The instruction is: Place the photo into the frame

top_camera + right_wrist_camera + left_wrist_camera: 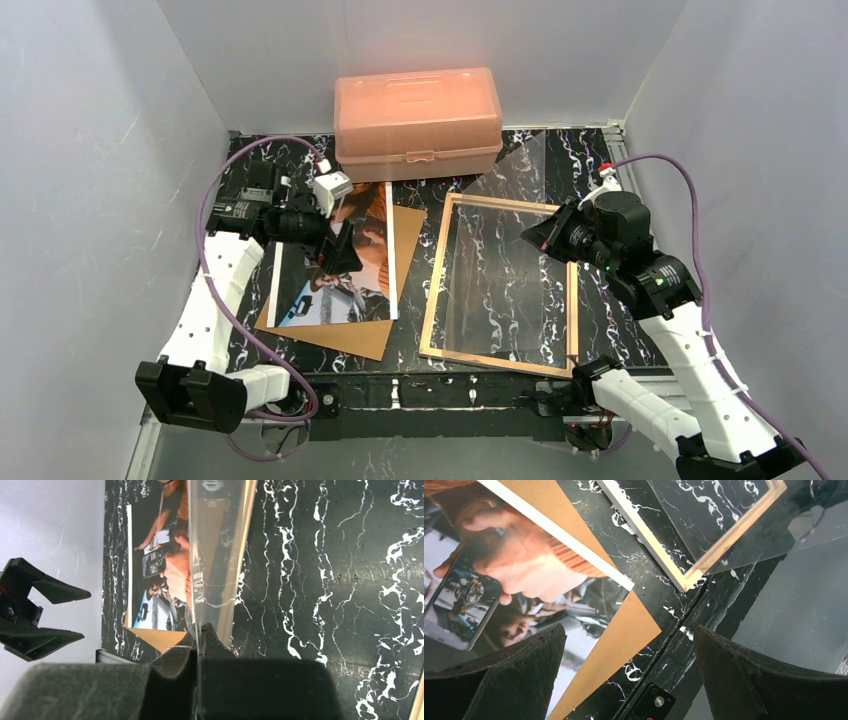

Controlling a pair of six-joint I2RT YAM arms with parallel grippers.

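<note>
Photo is lying under the open left hand, needing an edge pinch next; right hand is gripping the clear sheet over the frame.

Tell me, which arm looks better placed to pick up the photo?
The left. The left gripper is open directly over the photo, which lies on a brown board. The right gripper is shut on a clear sheet above the frame, so it looks occupied and farther off.

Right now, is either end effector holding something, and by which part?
The right end effector pinches the clear sheet by its edge; the left end effector is open, holding nothing.
</note>
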